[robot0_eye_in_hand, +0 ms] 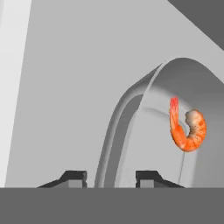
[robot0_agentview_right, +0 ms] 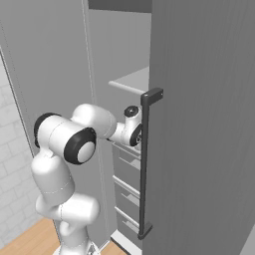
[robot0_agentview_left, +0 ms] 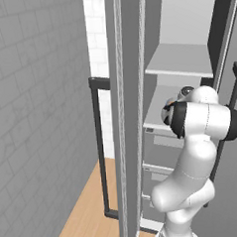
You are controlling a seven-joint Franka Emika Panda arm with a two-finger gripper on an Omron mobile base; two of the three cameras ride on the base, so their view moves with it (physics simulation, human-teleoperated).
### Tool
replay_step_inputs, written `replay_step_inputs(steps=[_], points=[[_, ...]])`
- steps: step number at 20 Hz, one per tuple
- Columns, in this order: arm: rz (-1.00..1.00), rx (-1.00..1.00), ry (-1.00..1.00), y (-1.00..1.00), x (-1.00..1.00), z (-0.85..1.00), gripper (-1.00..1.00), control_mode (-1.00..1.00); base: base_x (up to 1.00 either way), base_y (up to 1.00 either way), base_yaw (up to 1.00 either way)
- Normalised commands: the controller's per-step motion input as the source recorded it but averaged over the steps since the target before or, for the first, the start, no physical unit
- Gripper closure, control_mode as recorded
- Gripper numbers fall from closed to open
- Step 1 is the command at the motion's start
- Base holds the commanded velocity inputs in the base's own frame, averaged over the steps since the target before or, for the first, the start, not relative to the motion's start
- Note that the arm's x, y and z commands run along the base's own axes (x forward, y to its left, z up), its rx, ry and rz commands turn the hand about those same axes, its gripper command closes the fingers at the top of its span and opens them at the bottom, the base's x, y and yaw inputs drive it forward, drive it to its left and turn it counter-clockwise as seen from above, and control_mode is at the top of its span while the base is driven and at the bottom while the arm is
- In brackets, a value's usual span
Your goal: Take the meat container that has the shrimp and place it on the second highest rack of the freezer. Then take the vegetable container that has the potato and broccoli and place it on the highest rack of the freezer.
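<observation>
In the hand view the shrimp (robot0_eye_in_hand: 189, 131), small, curled and orange-pink, lies inside the light-grey meat container (robot0_eye_in_hand: 127, 105). The container's rounded rim runs down between my fingertips (robot0_eye_in_hand: 74, 177). My gripper (robot0_eye_in_hand: 111, 177) stands open around that rim, with a gap showing on the right side. In the left base view my arm reaches into the freezer (robot0_agentview_left: 184, 22) at the level of the second highest rack (robot0_agentview_left: 160, 115), below the highest rack (robot0_agentview_left: 179, 62). The hand (robot0_agentview_right: 133, 130) goes in behind the door edge. The vegetable container with the potato and broccoli is out of view.
The open freezer door (robot0_agentview_right: 209, 149) with its dark bar handle (robot0_agentview_right: 144, 164) stands close on the right of my wrist. Grey drawers (robot0_agentview_left: 162, 152) sit under the second rack. A tiled wall (robot0_agentview_left: 36, 120) closes the left, with wooden floor (robot0_agentview_left: 86, 212) beneath.
</observation>
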Motion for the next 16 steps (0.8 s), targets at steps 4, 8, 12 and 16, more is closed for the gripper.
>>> replay_step_inputs(steps=[4,8,12,16], points=[[0.0,0.0,0.0,0.0,0.0,0.0,-1.0,-1.0,0.0,0.0,0.0],[0.0,0.0,-0.01,0.01,-0.03,0.0,-1.0,-1.0,0.0,0.0,0.0],[0.05,0.0,-0.25,0.01,-0.51,0.12,-1.0,-1.0,0.0,0.0,0.0],[0.0,0.0,-0.17,0.22,-0.22,0.5,-1.0,-1.0,0.0,0.0,0.0]])
